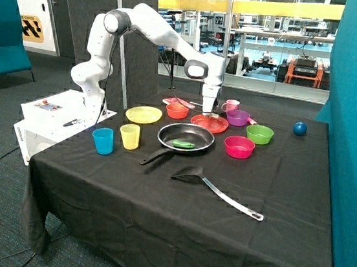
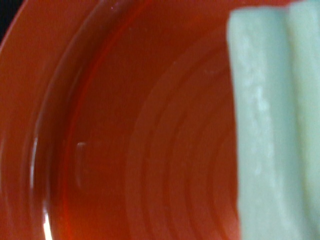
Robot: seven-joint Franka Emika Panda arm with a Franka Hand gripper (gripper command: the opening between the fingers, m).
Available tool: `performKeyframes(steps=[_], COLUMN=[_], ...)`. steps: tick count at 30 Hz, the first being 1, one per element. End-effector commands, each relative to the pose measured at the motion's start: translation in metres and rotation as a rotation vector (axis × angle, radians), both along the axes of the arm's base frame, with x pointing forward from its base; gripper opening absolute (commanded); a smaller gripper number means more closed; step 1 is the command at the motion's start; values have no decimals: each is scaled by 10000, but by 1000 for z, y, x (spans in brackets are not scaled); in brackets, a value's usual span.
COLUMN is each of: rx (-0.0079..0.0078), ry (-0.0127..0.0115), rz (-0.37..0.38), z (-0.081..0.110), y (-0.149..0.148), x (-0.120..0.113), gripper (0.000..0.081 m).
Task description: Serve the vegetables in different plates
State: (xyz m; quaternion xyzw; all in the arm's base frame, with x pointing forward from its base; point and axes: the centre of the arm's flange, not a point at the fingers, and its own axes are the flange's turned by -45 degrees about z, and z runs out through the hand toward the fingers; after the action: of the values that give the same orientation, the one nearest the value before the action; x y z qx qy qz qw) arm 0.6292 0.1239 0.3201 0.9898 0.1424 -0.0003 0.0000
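Observation:
My gripper (image 1: 210,116) is down low over the red-orange plate (image 1: 200,123), at or just above its surface. In the wrist view that plate (image 2: 125,140) fills the picture, and the white oblong chunk (image 2: 265,130) shows very close at one side. I cannot tell if it is held or lying on the plate. The green pod (image 1: 183,144) lies in the black frying pan (image 1: 165,134) at the table's middle. The yellow plate (image 1: 144,114) stands bare beside the pan, on the side toward the robot's base.
A blue cup (image 1: 102,140) and a yellow cup (image 1: 129,136) stand near the pan's handle. A black spatula (image 1: 193,173) lies in front of the pan. Pink (image 1: 239,147), green (image 1: 259,134), purple (image 1: 237,117) and orange (image 1: 177,110) bowls ring the red-orange plate. A blue ball (image 1: 299,128) sits far back.

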Motion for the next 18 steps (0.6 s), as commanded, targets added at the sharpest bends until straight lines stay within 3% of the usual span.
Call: performKeyframes(steps=[1, 5, 18], rx=[1, 1, 1], ry=[-5, -5, -5], rz=[-110, -153, 114], z=[-4, -5, 1], y=[-6, -11, -11], x=[-1, -3, -7], gripper=[746, 801, 808])
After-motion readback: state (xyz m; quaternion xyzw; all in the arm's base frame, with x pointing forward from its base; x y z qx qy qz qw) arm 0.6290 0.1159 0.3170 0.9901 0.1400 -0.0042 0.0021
